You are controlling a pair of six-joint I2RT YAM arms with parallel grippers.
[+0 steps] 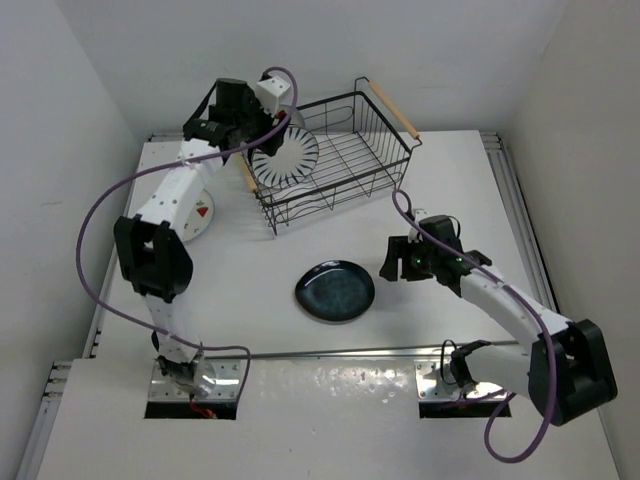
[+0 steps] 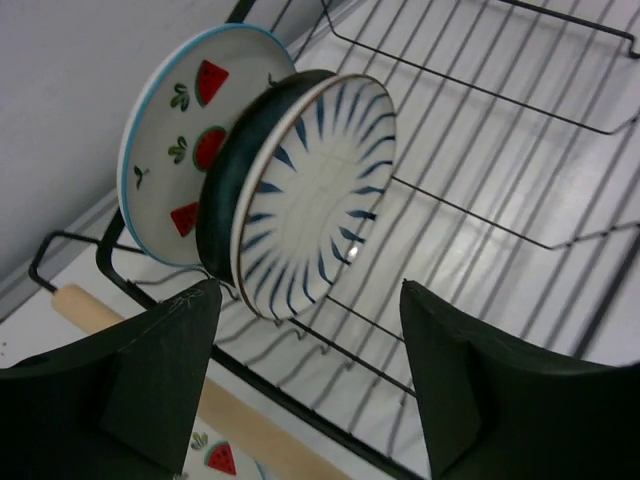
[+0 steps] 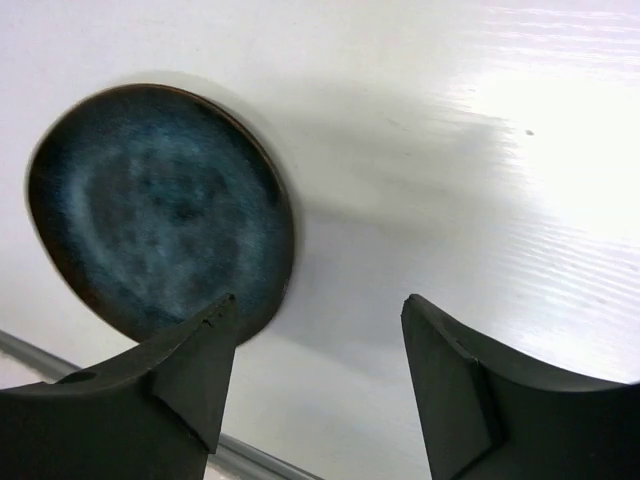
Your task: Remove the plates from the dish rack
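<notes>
The black wire dish rack [image 1: 345, 195] stands at the back of the table. At its left end three plates stand on edge: a striped plate [image 2: 315, 190] [image 1: 285, 155] in front, a dark plate [image 2: 222, 190] behind it, and a white plate with watermelon motifs [image 2: 180, 130] at the back. My left gripper [image 1: 265, 130] [image 2: 310, 288] is open and empty, just above and in front of the striped plate. A dark blue plate [image 1: 335, 291] [image 3: 150, 210] lies flat on the table. My right gripper [image 1: 390, 262] [image 3: 318, 300] is open and empty, just right of it.
Another watermelon plate [image 1: 200, 215] [image 2: 215, 455] lies flat on the table left of the rack, partly under my left arm. The rack's wooden handles [image 1: 393, 110] [image 2: 250, 430] stick out at both ends. White walls close in on the left, back and right.
</notes>
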